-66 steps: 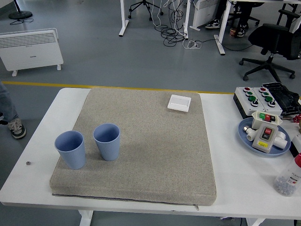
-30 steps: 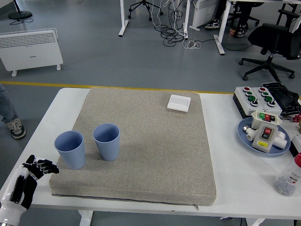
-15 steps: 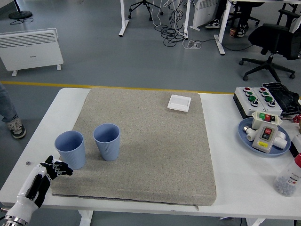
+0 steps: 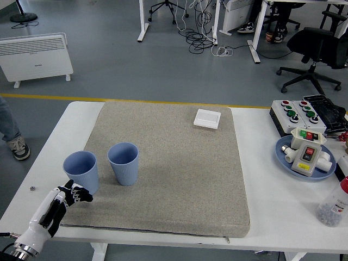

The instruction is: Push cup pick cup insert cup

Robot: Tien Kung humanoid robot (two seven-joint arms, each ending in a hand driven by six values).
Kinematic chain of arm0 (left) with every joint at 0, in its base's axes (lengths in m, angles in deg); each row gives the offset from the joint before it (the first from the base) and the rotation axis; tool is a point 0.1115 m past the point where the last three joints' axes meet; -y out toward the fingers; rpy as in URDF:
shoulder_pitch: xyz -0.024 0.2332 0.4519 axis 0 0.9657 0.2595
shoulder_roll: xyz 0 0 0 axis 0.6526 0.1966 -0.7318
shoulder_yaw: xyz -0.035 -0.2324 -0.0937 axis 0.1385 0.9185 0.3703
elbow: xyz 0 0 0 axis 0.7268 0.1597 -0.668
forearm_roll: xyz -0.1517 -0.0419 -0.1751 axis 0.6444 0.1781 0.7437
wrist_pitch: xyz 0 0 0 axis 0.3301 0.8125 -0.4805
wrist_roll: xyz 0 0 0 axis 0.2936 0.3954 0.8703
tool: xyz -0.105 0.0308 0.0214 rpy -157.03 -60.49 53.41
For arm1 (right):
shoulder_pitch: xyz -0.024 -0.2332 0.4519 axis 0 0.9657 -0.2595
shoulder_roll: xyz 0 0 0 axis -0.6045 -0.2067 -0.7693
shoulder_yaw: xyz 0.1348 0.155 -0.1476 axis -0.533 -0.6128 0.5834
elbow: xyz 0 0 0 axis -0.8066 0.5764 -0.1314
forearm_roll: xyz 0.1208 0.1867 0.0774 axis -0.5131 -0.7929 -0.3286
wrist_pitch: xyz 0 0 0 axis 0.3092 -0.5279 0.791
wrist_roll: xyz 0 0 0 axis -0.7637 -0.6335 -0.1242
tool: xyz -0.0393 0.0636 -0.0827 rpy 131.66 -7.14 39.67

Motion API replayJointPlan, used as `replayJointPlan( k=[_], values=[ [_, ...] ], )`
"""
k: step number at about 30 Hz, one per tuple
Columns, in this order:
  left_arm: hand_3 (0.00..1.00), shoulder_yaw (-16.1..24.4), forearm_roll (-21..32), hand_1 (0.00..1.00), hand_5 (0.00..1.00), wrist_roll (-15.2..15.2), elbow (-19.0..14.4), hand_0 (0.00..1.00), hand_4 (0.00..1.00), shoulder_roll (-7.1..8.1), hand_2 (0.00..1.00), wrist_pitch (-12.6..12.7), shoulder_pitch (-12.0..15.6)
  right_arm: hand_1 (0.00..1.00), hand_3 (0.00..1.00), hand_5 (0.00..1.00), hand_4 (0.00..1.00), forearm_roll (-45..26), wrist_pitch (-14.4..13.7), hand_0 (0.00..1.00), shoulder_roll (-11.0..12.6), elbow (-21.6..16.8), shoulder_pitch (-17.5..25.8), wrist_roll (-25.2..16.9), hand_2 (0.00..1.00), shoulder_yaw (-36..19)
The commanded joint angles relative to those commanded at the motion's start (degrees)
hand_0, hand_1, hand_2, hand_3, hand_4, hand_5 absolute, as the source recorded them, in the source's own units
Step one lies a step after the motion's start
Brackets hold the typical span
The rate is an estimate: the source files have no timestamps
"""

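Broadly, the white tabletop [image 4: 49,163] carries a big grey mat [image 4: 174,168] that covers most of its middle. On the mat's left part stand two light blue cups, both upright with open mouths up and finely ribbed walls that taper toward the base. The left cup [image 4: 81,172] sits near the mat's left edge; the right cup [image 4: 124,163] stands just beside it, a little farther from the near edge, with a narrow gap between them so they are not touching. Both look empty as far as their insides show. At the mat's far right corner lies a small white square tile [image 4: 207,118]. Right of the mat, on bare tabletop, sits a box with red and green buttons [image 4: 298,113], and nearer, a blue plate [image 4: 283,157] holding a grey switch unit with coloured buttons. A clear bottle [image 4: 333,205] stands at the right edge, partly cut off. From the lower left corner the left arm reaches in, white at the forearm and black at the hand. The left hand [image 4: 75,194] hangs over the mat's near left corner, just below the left cup's base and close to it; whether it touches cannot be told. Its fingers are loosely curled and hold nothing.
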State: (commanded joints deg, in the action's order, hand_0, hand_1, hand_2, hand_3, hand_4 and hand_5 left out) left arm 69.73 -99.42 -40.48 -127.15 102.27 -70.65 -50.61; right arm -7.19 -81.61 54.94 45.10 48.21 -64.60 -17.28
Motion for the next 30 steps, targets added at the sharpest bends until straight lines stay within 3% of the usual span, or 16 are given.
replayJointPlan(
  k=[10,30],
  values=[
    [0.434,-1.6,-1.5,0.515,0.998,2.0,3.1,0.542,0.567,0.46,0.483,-0.5,-2.8,0.591,0.584,0.546,0.122,0.2,0.0,0.679,0.1,0.0,-0.1,0.0,0.6,0.1],
    [0.435,-1.3,-1.6,0.521,0.998,1.6,5.6,0.59,0.559,0.78,0.485,-0.4,-5.0,0.59,0.582,0.542,0.123,0.3,0.1,0.679,0.0,0.0,-0.4,0.1,0.599,0.0]
  ],
)
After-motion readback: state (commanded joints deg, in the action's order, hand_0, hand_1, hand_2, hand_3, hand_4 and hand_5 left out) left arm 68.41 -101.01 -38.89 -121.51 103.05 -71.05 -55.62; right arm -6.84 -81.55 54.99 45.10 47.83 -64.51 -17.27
